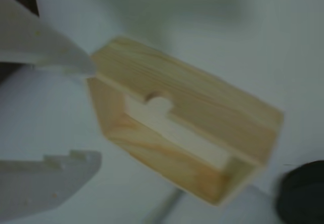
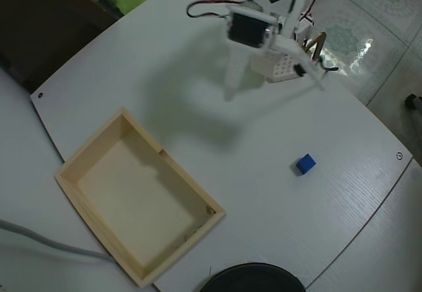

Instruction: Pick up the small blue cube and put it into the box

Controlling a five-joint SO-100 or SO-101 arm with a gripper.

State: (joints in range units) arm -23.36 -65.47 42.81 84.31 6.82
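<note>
The cube (image 2: 305,164) is sitting on the white tabletop (image 2: 264,193) in the overhead view, right of centre, turned so its edges are running diagonally to the picture. It has no long axis. Bare tabletop is lying all around it, and the tabletop's right edge is passing not far to its right.

The box (image 2: 140,197) is lying at lower left in that view, well apart from the cube, its long axis running from upper left to lower right. It is open upward and holding nothing. Its lower end is reaching close to a dark round object (image 2: 254,279) at the bottom edge, and a grey cable (image 2: 39,239) is passing by its lower left side. In the wrist view the box (image 1: 187,123) is filling the middle, blurred, with a round notch in one wall.

The arm (image 2: 254,31) is hanging over the upper part of the tabletop, above and left of the cube and clear of it, beside a small white perforated block (image 2: 280,68). Nothing is standing between cube and box.

In the wrist view the fingers (image 1: 76,62) are entering from the left, spread wide apart and holding nothing; the gripper (image 1: 93,115) is gaping toward the box.
</note>
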